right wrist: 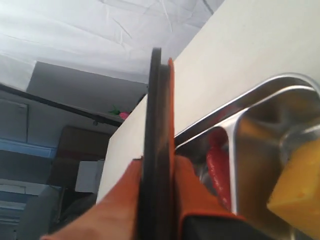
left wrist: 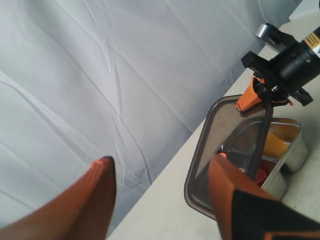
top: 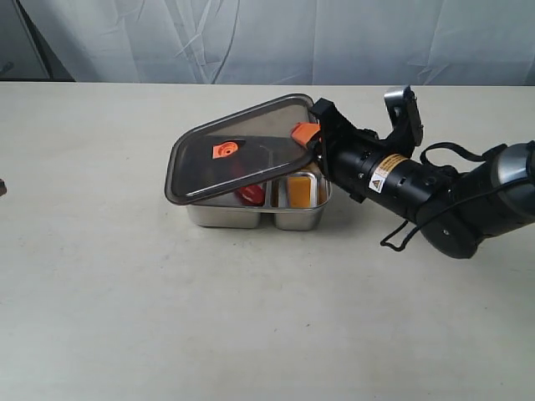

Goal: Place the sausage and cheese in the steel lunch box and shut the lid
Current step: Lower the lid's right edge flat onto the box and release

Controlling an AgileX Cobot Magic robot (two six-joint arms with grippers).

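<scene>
The steel lunch box [top: 251, 219] stands mid-table with the red sausage [top: 249, 194] in its left compartment and the yellow cheese [top: 299, 190] in its right one. Above it the dark translucent lid [top: 238, 159] hangs tilted: its left end sits low over the box and its right end is raised. My right gripper [top: 311, 142] is shut on that raised edge. In the right wrist view, the fingers [right wrist: 200, 190] pinch the lid's rim [right wrist: 156, 110], with the sausage [right wrist: 219, 167] and cheese [right wrist: 297, 195] below. My left gripper [left wrist: 162, 165] is open and empty, away from the lid [left wrist: 225, 130].
The pale table [top: 125, 317] runs wide around the box. A white cloth backdrop [top: 267, 38] hangs behind its far edge. The right arm [top: 435, 196] stretches in from the right, low over the table.
</scene>
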